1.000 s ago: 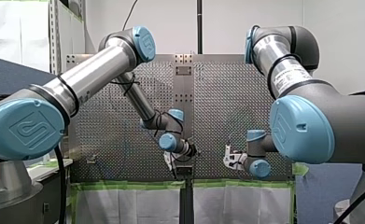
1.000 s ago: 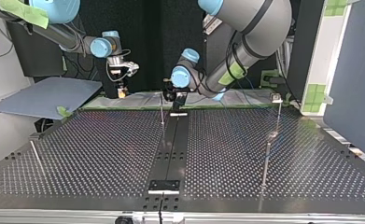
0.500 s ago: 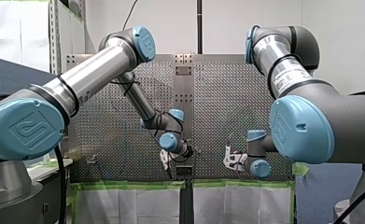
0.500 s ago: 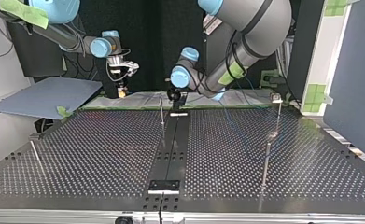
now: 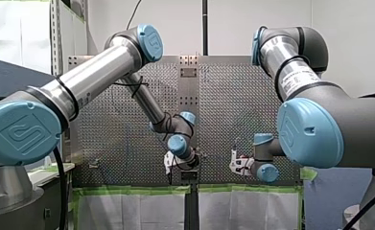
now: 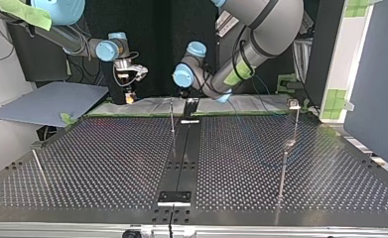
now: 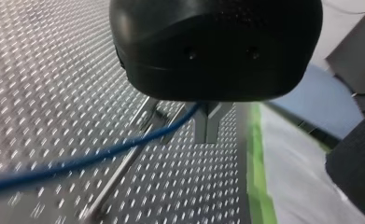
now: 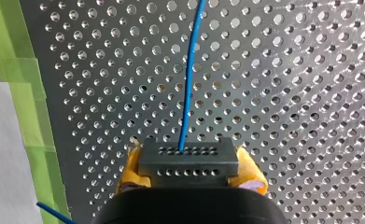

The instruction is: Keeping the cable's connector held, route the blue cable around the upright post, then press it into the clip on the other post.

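The blue cable point(image 8: 187, 84) leaves the black connector point(image 8: 188, 156) and runs straight ahead over the perforated table point(image 8: 311, 93). Its other stretch shows in the left wrist view, trailing from my left claw point(image 7: 207, 135) and crossing in front of the upright post point(image 7: 119, 172).

The first condition is met: the connector sits gripped in my right claw point(image 8: 189, 173), which is at the upper left of the top view. The routing, I judge, is under way but not finished. My left claw hangs just beside that post at the upper middle of the top view, near the table's far edge. As far as I can tell, the cable lies across the post and is not wrapped around it.

The pressing step is not yet done. The clip point(image 6: 294, 104) tops the other post point(image 6: 296, 124) at the right of the top view, well apart from both claws, and no cable shows at it.

My right claw pinches the connector by its two ends between yellow pads point(image 8: 129, 168), spread only as wide as the block. My left claw's metal fingers point(image 7: 201, 123) are pressed together, and the cable comes out at their root — it looks pinched there, though the claw's body hides the exact contact.
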Tool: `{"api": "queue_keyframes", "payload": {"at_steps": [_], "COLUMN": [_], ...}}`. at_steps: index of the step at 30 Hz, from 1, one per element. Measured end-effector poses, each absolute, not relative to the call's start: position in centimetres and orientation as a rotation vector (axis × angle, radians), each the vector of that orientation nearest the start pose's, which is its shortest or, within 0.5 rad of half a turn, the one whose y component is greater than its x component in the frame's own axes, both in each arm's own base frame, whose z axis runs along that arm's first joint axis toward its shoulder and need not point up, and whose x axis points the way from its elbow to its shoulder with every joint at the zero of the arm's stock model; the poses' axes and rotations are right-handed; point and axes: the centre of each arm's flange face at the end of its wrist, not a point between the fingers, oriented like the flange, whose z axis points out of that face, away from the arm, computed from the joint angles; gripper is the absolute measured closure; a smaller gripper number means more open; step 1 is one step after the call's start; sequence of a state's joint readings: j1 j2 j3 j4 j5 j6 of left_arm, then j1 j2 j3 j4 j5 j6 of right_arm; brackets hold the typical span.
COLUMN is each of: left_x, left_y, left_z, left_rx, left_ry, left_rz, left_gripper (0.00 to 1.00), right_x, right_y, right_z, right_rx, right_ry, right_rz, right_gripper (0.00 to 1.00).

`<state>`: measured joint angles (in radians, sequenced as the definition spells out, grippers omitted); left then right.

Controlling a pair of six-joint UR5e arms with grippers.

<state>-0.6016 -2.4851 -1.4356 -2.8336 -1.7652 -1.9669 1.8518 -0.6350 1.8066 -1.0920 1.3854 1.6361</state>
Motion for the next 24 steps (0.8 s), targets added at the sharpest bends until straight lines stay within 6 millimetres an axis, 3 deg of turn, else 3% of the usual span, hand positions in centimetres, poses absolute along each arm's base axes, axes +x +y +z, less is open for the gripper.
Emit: {"api": "queue_keyframes", "payload": {"at_steps": [8, 17, 24], "left_x": [48.1, 49.7, 48.6], "left_y": [-46.8, -46.5, -47.1], "left_z": [1.7, 6.5, 8.3], "left_rx": [0.159, 0.119, 0.118], "left_ry": [2.035, 1.962, 1.975], "left_rz": [-0.423, -0.465, -0.448], "left_gripper": [1.0, 1.0, 1.0], "right_x": [30.8, 30.8, 30.8], "right_y": [-51.9, -51.9, -51.9], "right_z": [-5.4, -5.4, -5.4], "right_rx": [1.592, 1.593, 1.596], "right_ry": [-1.069, -1.068, -1.072], "right_rz": [1.545, 1.547, 1.545], "right_gripper": [1.0, 1.0, 1.0]}}
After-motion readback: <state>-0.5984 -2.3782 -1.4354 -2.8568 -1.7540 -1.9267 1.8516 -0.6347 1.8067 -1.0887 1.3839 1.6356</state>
